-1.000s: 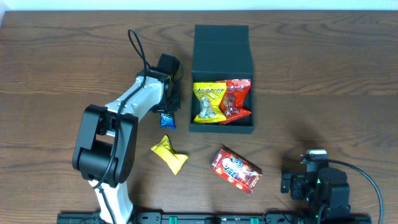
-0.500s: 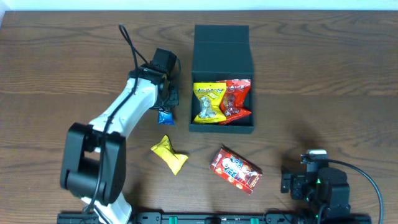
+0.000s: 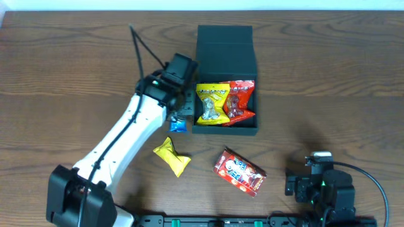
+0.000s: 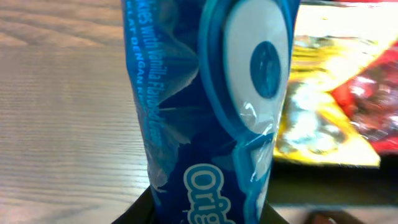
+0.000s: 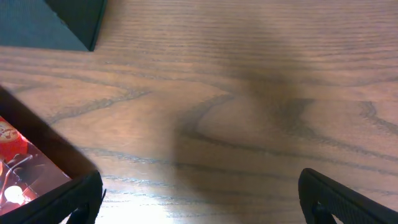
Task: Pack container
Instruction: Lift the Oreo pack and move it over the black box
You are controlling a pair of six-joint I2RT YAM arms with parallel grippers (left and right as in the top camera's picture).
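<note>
The dark container (image 3: 225,129) stands open at the table's middle, its lid flap (image 3: 225,49) laid back. Inside lie a yellow packet (image 3: 211,104) and a red packet (image 3: 240,101). My left gripper (image 3: 180,113) is shut on a blue snack packet (image 3: 178,125), held just left of the container's left wall. In the left wrist view the blue packet (image 4: 211,112) fills the frame, with the yellow packet (image 4: 323,118) behind it. My right gripper (image 5: 202,199) is open and empty above bare wood at the front right, its fingers (image 5: 348,199) wide apart.
A yellow wrapped snack (image 3: 172,156) and a red snack packet (image 3: 239,171) lie on the table in front of the container. The red packet's corner (image 5: 18,165) and the container's corner (image 5: 56,22) show in the right wrist view.
My left arm has swung right, carrying the blue packet from the table at the left up to the container's left wall. The right arm has not moved.
</note>
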